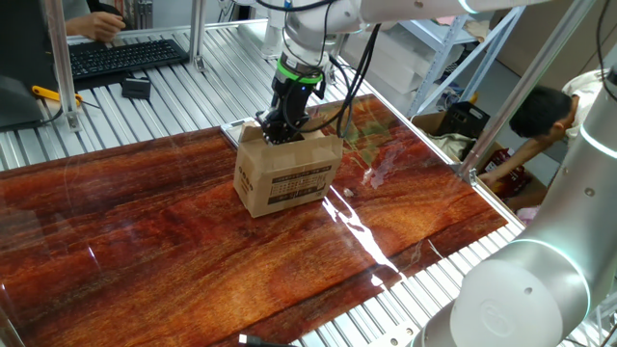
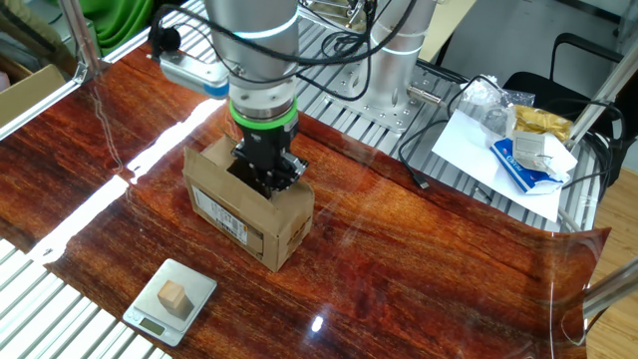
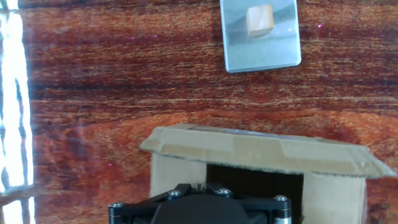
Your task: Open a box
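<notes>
A glossy red-brown wood counter (image 1: 193,251) lies on ribbed metal decking (image 1: 164,106); glare streaks it, and a keyboard (image 1: 120,53) sits at eleven o'clock.

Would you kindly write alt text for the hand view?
A brown cardboard box with one top flap raised fills the lower frame, the black tool body at the bottom edge. Beyond it on the glossy wood table sits a small scale holding a wooden cube.

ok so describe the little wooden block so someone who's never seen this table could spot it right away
Start at the glossy red-brown wooden table and find the brown cardboard box in its middle. Near the table's edge beside that box lies a small flat silver scale. The wooden block is the pale tan cube sitting alone on its tray.
</notes>
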Available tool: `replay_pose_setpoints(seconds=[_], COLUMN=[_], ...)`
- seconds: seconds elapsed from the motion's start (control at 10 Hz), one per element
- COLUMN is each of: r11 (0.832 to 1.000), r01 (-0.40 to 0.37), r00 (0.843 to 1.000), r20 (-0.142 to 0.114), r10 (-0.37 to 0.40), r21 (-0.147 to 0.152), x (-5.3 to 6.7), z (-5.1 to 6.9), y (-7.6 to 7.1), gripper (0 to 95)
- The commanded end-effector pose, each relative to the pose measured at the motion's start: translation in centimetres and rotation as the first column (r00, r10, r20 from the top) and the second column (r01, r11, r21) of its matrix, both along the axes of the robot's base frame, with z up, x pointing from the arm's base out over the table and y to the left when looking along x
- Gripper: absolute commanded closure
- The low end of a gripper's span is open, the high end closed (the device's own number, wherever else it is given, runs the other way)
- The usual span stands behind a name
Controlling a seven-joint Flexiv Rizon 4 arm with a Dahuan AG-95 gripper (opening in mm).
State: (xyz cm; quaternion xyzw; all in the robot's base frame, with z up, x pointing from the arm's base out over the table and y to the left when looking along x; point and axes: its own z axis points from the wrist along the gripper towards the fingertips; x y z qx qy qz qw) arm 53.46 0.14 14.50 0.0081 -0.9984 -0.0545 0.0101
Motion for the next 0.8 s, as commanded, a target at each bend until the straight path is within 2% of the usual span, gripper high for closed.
replay_pose_setpoints(seconds=[0.1,0.2,0.3,0.6,0.8], r11=[1.000,1.000,0.999,0.998,0.997], r01=[-0.007,-0.018,-0.034,-0.055,-0.065], r00=[1.000,1.000,0.999,0.998,0.998], r20=[0.008,0.012,0.015,0.021,0.024], r10=[0.007,0.018,0.035,0.056,0.066], r21=[-0.002,-0.014,-0.039,-0.038,-0.041], x=[0.1,0.1,0.0,-0.1,-0.2], z=[-0.3,-0.4,-0.6,-1.5,-1.6], y=[-0.2,-0.2,-0.4,-1.3,-2.0], gripper=[95.0,95.0,95.0,95.0,95.0])
